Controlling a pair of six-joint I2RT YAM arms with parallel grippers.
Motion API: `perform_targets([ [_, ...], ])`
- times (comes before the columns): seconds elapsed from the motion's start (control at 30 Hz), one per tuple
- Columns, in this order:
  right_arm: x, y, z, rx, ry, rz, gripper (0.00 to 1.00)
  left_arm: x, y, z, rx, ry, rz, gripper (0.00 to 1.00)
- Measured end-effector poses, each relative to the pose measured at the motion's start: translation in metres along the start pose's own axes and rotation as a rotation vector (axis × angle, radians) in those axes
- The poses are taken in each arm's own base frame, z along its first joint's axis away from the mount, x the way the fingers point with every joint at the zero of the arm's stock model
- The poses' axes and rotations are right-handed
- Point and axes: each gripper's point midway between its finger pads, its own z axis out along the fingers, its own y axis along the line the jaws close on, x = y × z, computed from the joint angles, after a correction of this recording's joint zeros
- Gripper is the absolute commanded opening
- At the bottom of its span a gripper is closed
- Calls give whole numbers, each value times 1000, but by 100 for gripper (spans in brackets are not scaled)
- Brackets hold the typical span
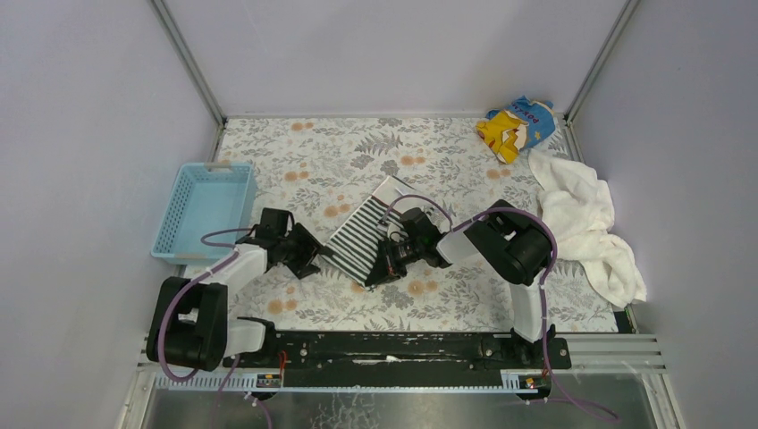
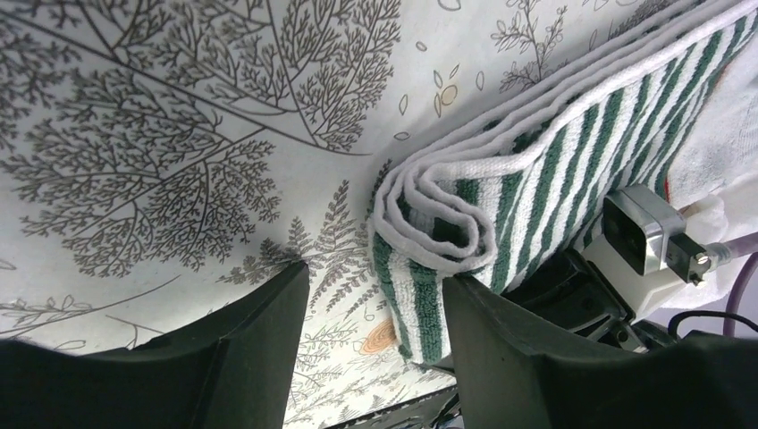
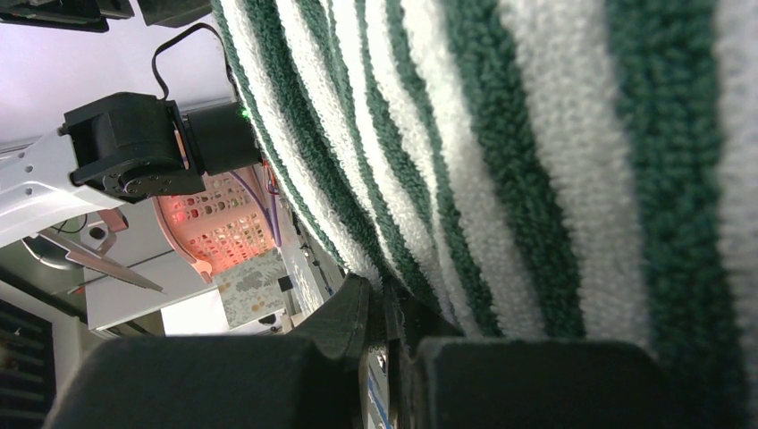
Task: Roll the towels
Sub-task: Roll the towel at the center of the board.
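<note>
Right end effector (image 3: 380, 304): black fingers pressed together, pinching edge of striped towel (image 3: 501, 179), looped terry in dark green and white bands filling view. Left end effector (image 2: 377, 281) spread, fingers straddling towel's layered, curled end on floral-print tabletop (image 2: 179, 134). Striped towel lies mid-tabletop between both arms. White terry towel (image 1: 581, 223) crumpled at right edge. Yellow-and-blue printed cloth (image 1: 516, 125) bunched in far right corner. Blue lattice plastic basket (image 1: 206, 210) at left.
</note>
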Motion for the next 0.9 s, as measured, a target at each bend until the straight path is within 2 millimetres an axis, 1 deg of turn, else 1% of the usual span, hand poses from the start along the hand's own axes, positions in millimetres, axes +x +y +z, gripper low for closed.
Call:
perform_targets([
  [0.2, -1, 0, -1, 12, 1, -1, 7, -6, -5, 7, -16, 5, -7, 54],
  [0.4, -3, 0, -5, 56, -24, -26, 17, -13, -11, 13, -17, 4, -19, 51],
  [0.53, -3, -2, -14, 116, -53, -52, 27, -14, -10, 15, -23, 4, -23, 51],
  [0.57, -4, -3, -19, 149, -66, -70, 29, -13, -10, 15, -25, 2, -21, 50],
  [0.6, -4, -3, -19, 154, -68, -71, 30, -13, -10, 15, -27, 0, -20, 50],
  [0.8, -6, -9, -38, 295, -107, -142, 33, -13, -12, 17, -34, -4, -7, 49],
  [0.83, -7, -10, -40, 313, -108, -152, 31, -12, -13, 18, -37, -6, -1, 49],
  [0.9, -8, -11, -42, 340, -106, -173, 25, -12, -16, 20, -42, -12, 12, 50],
])
